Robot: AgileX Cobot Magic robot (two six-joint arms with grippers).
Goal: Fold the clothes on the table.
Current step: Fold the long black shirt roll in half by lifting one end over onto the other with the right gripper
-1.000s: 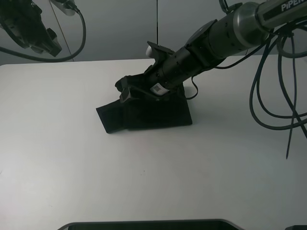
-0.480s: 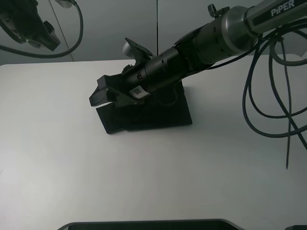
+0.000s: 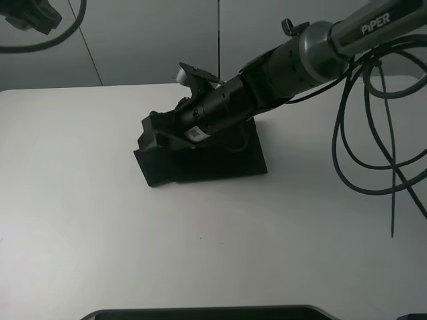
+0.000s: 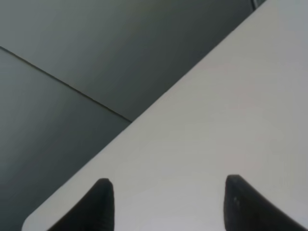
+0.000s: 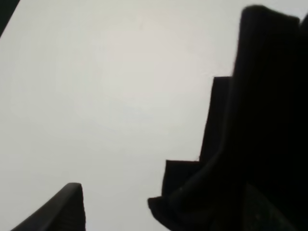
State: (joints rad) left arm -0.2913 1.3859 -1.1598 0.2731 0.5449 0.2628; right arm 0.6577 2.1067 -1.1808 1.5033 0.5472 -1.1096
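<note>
The black T-shirt (image 3: 220,163) lies folded into a small rectangle on the white table (image 3: 80,220), plain black side up, no print visible. My right gripper (image 3: 148,133) reaches across it to its left end, low over the cloth. In the right wrist view the right gripper (image 5: 166,204) is open, with black cloth (image 5: 260,120) bunched beside and partly between the fingers. My left gripper (image 4: 166,207) is open and empty, high over the table's far left corner. Only part of the left arm (image 3: 27,15) shows in the high view.
Grey wall panels (image 3: 153,40) stand behind the table's far edge. Loose black cables (image 3: 373,153) hang from the right arm over the right side of the table. A dark rounded object (image 3: 200,313) sits at the near edge.
My right gripper moved a little left over the shirt, staying at about the same height. The left arm rose further out of the high view's top left corner.
</note>
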